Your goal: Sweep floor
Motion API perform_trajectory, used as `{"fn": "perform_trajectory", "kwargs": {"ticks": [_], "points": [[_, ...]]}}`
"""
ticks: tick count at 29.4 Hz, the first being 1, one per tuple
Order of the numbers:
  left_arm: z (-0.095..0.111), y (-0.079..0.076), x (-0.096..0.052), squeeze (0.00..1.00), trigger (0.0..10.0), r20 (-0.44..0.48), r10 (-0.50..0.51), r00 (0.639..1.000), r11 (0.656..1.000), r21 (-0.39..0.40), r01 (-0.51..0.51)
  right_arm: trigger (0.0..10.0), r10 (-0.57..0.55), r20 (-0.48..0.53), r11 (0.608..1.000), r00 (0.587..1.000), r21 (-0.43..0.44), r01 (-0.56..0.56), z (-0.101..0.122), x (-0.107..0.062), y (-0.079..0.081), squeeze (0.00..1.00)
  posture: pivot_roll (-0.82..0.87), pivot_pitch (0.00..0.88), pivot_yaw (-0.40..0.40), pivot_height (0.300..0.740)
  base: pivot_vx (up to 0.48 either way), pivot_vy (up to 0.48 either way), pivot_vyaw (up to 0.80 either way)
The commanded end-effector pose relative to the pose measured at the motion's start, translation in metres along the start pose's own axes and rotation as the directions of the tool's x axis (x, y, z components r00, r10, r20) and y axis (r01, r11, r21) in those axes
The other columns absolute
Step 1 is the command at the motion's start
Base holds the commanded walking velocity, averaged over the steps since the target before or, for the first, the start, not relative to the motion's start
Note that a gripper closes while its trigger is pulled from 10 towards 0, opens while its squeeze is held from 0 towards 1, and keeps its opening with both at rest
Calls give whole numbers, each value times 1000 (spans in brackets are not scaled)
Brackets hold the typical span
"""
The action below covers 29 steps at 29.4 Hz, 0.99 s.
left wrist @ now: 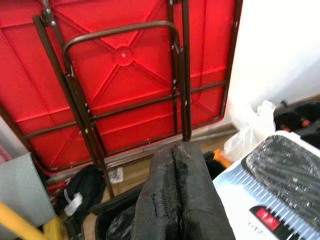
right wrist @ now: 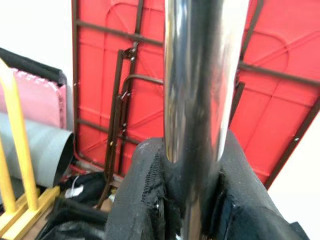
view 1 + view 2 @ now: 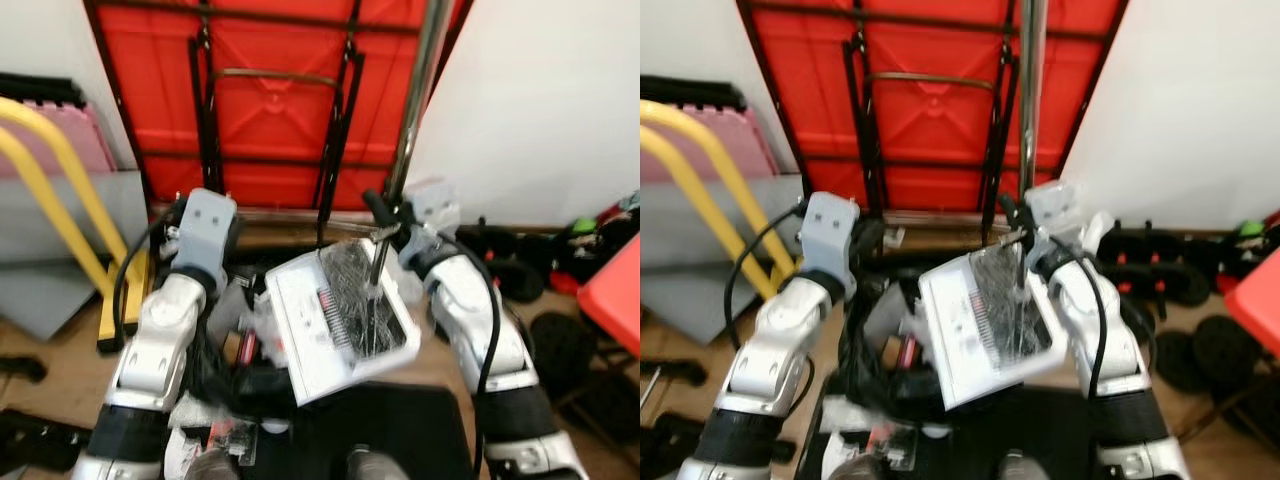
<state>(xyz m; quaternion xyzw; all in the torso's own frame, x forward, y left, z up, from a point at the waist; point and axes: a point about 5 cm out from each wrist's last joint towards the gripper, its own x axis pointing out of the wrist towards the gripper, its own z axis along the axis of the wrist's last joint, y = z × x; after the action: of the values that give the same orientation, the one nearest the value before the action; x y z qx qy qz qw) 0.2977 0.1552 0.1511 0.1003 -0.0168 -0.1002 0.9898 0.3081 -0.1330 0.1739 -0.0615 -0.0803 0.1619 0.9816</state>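
A shiny metal broom handle [image 3: 414, 100] rises steeply in front of me. My right gripper [image 2: 193, 162] is shut on it, one black finger [image 2: 137, 200] pressed against each side. Below the grip, the thin lower part of the handle runs down into black bristles [image 3: 355, 300] lying in a white plastic dustpan [image 3: 310, 330], which is tilted between my two arms. My left gripper [image 1: 175, 152] is shut with nothing in it. It is held up to the left of the dustpan and points at the wall.
A folded red table [image 3: 270, 90] leans on the wall straight ahead. A yellow frame [image 3: 60, 190], grey boards and a pink mat are on the left. Black weights [image 3: 560, 340] and a red table corner [image 3: 615, 300] are on the right. Black bags and litter [image 3: 225, 430] cover the floor below.
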Motion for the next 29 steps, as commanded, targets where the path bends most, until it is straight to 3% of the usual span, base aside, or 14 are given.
{"fn": "perform_trajectory", "kwargs": {"ticks": [1, 12, 19, 29], "points": [[0, -6, 2, 0, 10000, 7, -49, 999, 999, -17, 49, 10000, -21, 72, 999, 997, -26, 23, 17, 2, -6, 0, -140, 34, -126, 740, 0, 0, 0], [1, -9, 2, 0, 10000, 7, -75, 997, 997, 10, 75, 10000, -23, 70, 999, 997, -25, 25, 18, 3, -7, 0, -144, 40, -129, 740, 87, 0, 0], [4, -9, 6, 0, 10000, 25, -43, 999, 999, -26, 44, 10000, -21, 73, 1000, 997, -18, 22, 18, 5, -5, 0, -142, 40, -129, 740, 0, 0, 0], [-3, -9, 5, 0, 10000, -29, -28, 999, 998, -52, 26, 10000, -47, 49, 999, 998, 7, 47, 11, 3, -9, 0, -138, 41, -127, 740, 0, 0, 0]]}}
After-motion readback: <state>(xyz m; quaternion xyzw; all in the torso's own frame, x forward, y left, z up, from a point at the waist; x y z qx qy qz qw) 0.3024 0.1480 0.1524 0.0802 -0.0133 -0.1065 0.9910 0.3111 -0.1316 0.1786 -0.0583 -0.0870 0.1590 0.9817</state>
